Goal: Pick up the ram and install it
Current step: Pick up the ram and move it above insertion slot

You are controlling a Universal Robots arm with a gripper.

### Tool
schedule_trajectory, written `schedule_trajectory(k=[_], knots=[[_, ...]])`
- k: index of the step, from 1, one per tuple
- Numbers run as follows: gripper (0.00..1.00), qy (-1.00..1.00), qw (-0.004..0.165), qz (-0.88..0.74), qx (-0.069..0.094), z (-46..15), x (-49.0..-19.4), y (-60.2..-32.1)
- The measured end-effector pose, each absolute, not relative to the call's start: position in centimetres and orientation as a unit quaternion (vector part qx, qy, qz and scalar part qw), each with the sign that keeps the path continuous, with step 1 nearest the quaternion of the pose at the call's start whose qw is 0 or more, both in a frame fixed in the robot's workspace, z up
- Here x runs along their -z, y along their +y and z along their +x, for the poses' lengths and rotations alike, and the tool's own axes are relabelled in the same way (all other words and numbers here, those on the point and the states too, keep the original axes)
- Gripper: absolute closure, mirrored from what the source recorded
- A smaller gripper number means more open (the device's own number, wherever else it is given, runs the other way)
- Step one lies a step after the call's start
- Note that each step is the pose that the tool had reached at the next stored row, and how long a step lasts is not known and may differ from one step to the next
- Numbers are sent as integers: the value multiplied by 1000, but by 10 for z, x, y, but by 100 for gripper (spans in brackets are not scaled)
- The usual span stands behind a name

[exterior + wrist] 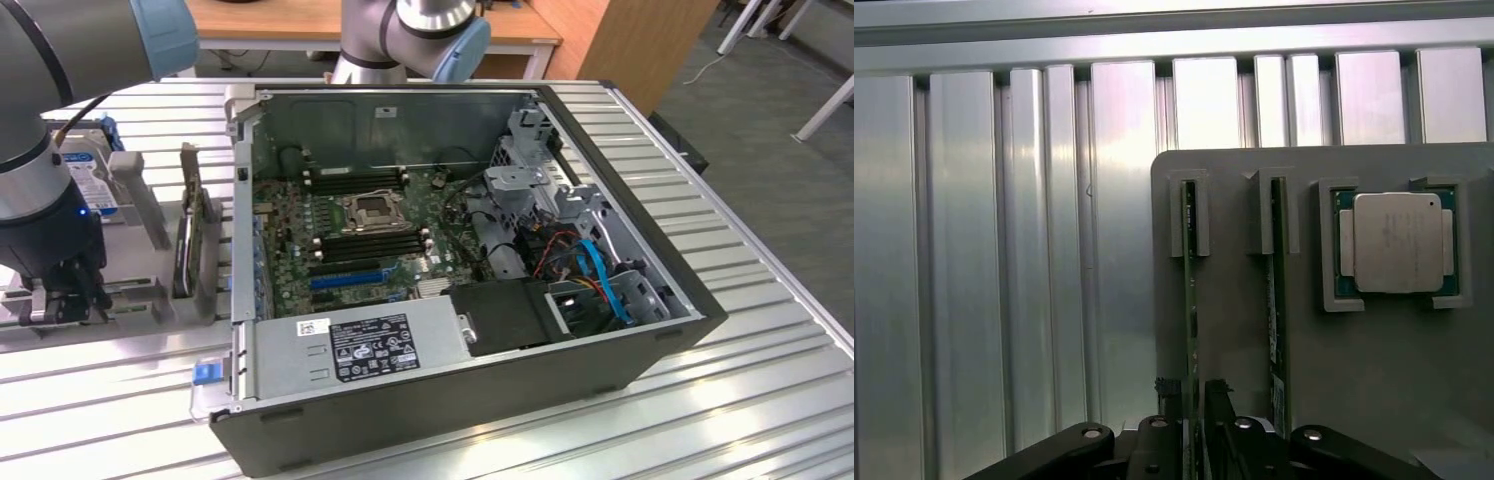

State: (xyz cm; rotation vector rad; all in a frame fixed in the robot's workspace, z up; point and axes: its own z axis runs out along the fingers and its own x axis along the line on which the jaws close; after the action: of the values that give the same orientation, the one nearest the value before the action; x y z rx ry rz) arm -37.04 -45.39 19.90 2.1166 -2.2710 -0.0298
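**Ram gripped, not yet lifted**

The pincer (pixel 1194 388) straddles the ram (pixel 1191 300), which stands on edge in the grey holder (pixel 1354 400) on the surface (pixel 747 400). It looks clamped on the ram, though contact is hard to see. Lifting and installing in the case (pixel 400 420) are not yet done.

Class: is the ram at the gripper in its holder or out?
In. The ram stands on edge, its far end seated in the grey holder.

Shiny ribbed alu table (pixel 1004 250), matt grey plastic tray (pixel 1374 380), green PCB ram (pixel 1191 320)
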Motion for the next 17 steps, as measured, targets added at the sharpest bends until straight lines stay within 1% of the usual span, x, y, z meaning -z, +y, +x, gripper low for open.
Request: schedule_trajectory(k=[17], knots=[[76, -731, 18, 682, 10, -370, -199, -455]])
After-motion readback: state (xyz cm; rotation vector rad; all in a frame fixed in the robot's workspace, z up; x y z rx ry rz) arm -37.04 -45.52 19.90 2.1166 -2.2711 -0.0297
